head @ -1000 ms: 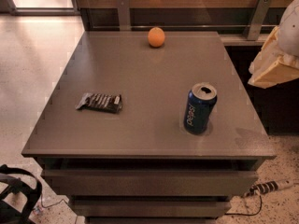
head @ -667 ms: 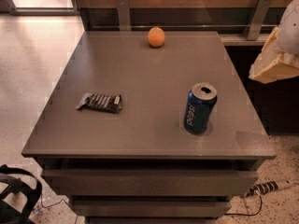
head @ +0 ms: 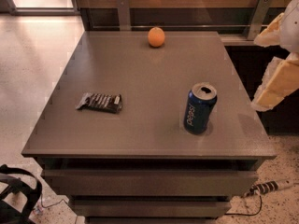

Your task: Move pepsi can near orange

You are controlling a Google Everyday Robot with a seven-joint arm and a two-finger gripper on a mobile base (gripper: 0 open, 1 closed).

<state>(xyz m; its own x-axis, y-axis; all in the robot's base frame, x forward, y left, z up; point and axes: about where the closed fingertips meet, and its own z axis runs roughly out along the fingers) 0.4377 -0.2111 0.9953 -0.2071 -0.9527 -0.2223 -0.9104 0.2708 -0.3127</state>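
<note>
On the grey table point(head: 140, 69), a flat dark snack wrapper point(head: 99, 102) lies at the left. A small round orange point(head: 156, 37) sits at the far edge. The dark blue pepsi can point(head: 200, 108) stands upright near the front right, well apart from it. The cream gripper point(head: 273, 69) hangs off the table's right side, and it is wide open and still opening.

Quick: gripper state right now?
Gripper: wide open and still opening; it is at the right edge of view, apart from the pepsi can.
</note>
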